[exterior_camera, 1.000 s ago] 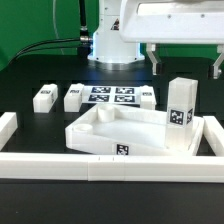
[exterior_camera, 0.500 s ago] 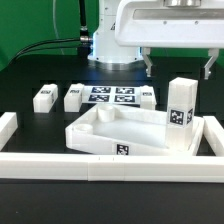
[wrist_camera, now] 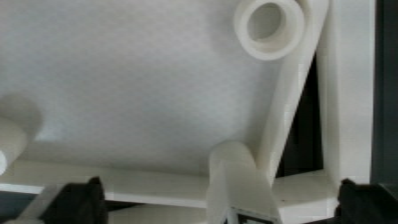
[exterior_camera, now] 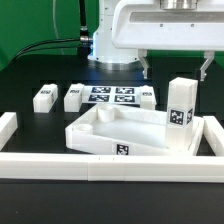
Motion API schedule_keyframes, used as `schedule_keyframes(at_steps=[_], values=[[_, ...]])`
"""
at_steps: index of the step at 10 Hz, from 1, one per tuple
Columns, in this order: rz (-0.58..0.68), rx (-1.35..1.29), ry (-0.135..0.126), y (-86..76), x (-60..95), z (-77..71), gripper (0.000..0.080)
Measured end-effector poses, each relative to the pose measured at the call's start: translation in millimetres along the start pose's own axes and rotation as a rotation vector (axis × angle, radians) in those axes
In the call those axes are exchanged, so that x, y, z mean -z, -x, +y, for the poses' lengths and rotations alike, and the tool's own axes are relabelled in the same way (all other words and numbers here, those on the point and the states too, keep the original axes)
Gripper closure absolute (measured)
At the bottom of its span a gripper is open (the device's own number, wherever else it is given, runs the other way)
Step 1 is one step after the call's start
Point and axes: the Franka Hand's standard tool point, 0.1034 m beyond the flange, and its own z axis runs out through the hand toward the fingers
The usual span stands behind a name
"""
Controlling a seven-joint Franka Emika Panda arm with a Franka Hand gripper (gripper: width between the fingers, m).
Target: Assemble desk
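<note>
claw (exterior_camera: 176, 68) hangs released above white tray-like desk top (exterior_camera: 100, 140) (raised rim, round corner sockets, square tag).

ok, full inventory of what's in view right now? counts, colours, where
desk top: one, white, middle of the table, inside the border wall, tag on its near rim
upright leg: one, white with a tag, standing at the desk top's corner on the exterior view's right
lying legs: three, white, behind the desk top; two on the exterior view's left of the marker board, one on its right
marker board: one, white with four tags, flat behind the desk top
border wall: white, low, along the near edge and both sides
table: one, black
cables: black, far left; count unclear
arm base: one, white, at the back
claw: one, dark fingertips, open and empty, above the upright leg
</note>
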Motion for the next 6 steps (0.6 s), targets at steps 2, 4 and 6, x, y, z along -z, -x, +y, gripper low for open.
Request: schedule_keyframes(at_steps=[2,4,6], values=[[-0.026,-0.011,0.013,47.9,-17.9,31.3,0.0151],[-0.031,-0.008,0.016,51.7,-22.0,34.9,0.0151],[-0.043,-0.009,0.017,51.6,-22.4,35.1,0.0151]])
